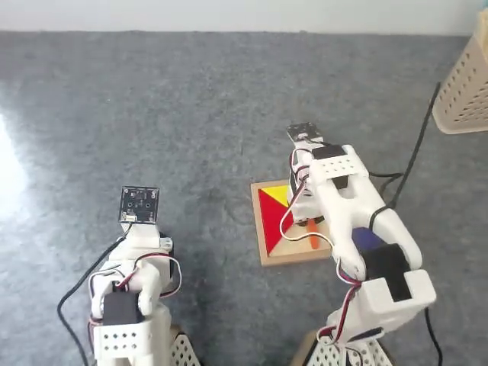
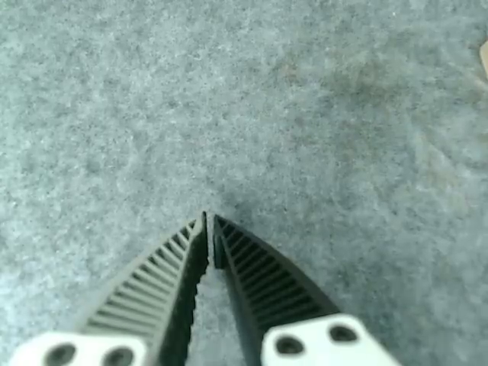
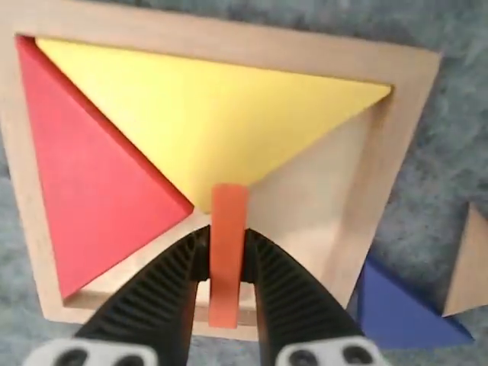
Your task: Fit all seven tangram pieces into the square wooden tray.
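Clamps the orange piece on edge in the right end effector, above the tray near the red triangle and yellow triangle. Risks jamming upright or riding onto yellow if released tilted. Left end effector pinched together, empty, over the desk.

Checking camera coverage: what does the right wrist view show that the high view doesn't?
Right wrist view adds the right claw shut on the orange flat piece, and a tan triangular piece outside the square wooden tray. High view adds the left arm and a cream perforated basket. Both share that tray, the red triangular piece, yellow triangular piece and orange piece.
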Controlling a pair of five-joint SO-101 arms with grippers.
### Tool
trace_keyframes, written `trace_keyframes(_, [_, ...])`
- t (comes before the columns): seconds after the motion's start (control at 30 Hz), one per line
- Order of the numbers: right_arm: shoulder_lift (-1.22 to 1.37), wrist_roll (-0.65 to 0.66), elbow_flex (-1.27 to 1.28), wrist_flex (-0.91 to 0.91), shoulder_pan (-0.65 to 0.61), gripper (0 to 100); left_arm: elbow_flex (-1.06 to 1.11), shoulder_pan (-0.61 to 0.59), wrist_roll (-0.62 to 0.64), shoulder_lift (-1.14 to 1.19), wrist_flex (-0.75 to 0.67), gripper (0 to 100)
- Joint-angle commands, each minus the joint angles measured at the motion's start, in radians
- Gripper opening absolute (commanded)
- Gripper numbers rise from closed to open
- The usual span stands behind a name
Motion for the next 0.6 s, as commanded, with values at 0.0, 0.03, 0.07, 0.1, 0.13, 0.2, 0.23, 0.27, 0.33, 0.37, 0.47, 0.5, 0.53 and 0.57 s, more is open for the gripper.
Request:
trace_keyframes(0.0, [-0.012, -0.009, -0.057, -0.004, 0.025, 1.1, -0.012, 0.0, 0.006, -0.017, 0.005, 1])
trace_keyframes(0.03, [-0.012, -0.009, -0.061, -0.004, 0.028, 1.7, -0.012, 0.0, 0.006, -0.017, 0.005, 1])
trace_keyframes(0.07, [-0.012, -0.009, -0.063, -0.004, 0.03, 3.4, -0.012, 0.0, 0.006, -0.017, 0.005, 1])
trace_keyframes(0.1, [-0.012, -0.009, -0.068, -0.004, 0.03, 6.0, -0.012, 0.0, 0.006, -0.017, 0.005, 1])
trace_keyframes(0.13, [-0.012, -0.009, -0.072, -0.004, 0.03, 8.9, -0.012, 0.0, 0.006, -0.017, 0.005, 1])
trace_keyframes(0.2, [-0.012, -0.008, -0.074, -0.008, 0.031, 13.2, -0.012, 0.0, 0.006, -0.017, 0.005, 1])
trace_keyframes(0.23, [-0.012, -0.008, -0.074, -0.012, 0.031, 14.3, -0.012, 0.0, 0.006, -0.017, 0.005, 1])
trace_keyframes(0.27, [-0.012, -0.006, -0.074, -0.012, 0.03, 14.5, -0.012, 0.0, 0.006, -0.017, 0.005, 1])
trace_keyframes(0.33, [-0.012, 0.011, -0.075, -0.013, 0.025, 14.5, -0.012, 0.0, 0.006, -0.017, 0.005, 1])
trace_keyframes(0.37, [-0.012, 0.014, -0.084, -0.01, 0.025, 14.5, -0.012, 0.0, 0.006, -0.017, 0.005, 1])
trace_keyframes(0.47, [-0.012, 0.02, -0.114, -0.002, 0.033, 14.5, -0.012, 0.0, 0.006, -0.017, 0.005, 1])
trace_keyframes(0.5, [-0.012, 0.02, -0.117, -0.002, 0.033, 14.5, -0.012, 0.0, 0.006, -0.017, 0.005, 1])
trace_keyframes(0.53, [-0.012, 0.02, -0.118, -0.002, 0.033, 14.5, -0.012, 0.0, 0.006, -0.017, 0.005, 1])
trace_keyframes(0.57, [-0.012, 0.02, -0.121, -0.002, 0.033, 14.5, -0.012, 0.0, 0.006, -0.017, 0.005, 1])
